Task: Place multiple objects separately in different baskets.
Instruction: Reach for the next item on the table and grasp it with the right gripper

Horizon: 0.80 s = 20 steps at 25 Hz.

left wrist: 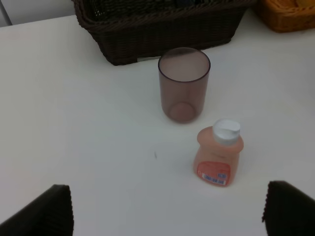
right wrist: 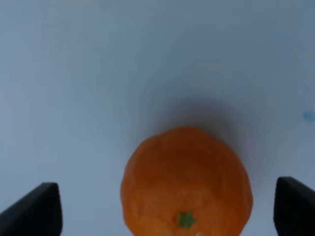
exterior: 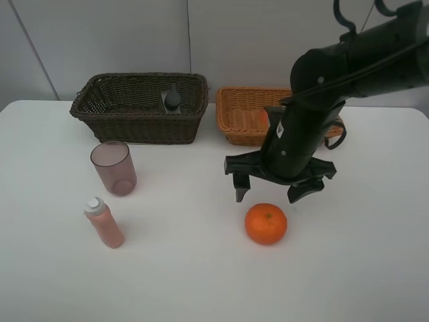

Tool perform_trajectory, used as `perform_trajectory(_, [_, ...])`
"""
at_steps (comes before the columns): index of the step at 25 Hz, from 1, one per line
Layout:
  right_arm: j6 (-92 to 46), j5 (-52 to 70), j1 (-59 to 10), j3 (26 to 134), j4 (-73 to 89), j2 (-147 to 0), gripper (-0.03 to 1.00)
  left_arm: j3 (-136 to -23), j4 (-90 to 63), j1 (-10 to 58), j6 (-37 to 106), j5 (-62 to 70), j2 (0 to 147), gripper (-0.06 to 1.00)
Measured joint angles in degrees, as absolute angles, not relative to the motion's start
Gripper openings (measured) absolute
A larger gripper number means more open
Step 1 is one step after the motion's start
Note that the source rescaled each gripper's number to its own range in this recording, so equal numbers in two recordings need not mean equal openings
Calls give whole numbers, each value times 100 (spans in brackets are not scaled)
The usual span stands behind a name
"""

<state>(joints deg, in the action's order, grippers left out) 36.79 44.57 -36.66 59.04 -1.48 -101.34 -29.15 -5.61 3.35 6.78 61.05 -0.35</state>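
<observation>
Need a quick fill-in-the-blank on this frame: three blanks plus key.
1. The open gripper poised at the orange belongs to the ____ arm.
2. The dark grey bottle stands in the dark brown basket, which in the high view sits to the ____ of the light orange basket.
3. The pink bottle has a ____ cap and stands near the cup.
Missing words: right; left; white.

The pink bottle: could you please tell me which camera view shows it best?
The left wrist view: the pink bottle fills more of the picture, with its white cap and label visible. The exterior high view shows it whole but small, near the cup. The right wrist view shows the orange, not the bottle.
</observation>
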Motion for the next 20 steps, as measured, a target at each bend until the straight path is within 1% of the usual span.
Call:
perform_trajectory(3, [3916, 4256, -3666, 5744, -148, -10134, 89, -2915, -561, 335, 678, 6105, -35, 100])
perform_trajectory(11, [4158, 4210, -3666, 5594, -165, -10140, 89, -2915, -561, 335, 678, 6105, -35, 100])
perform_trajectory(20, [4241, 3968, -3666, 5409, -184, -10169, 89, -2915, -561, 335, 678, 6105, -35, 100])
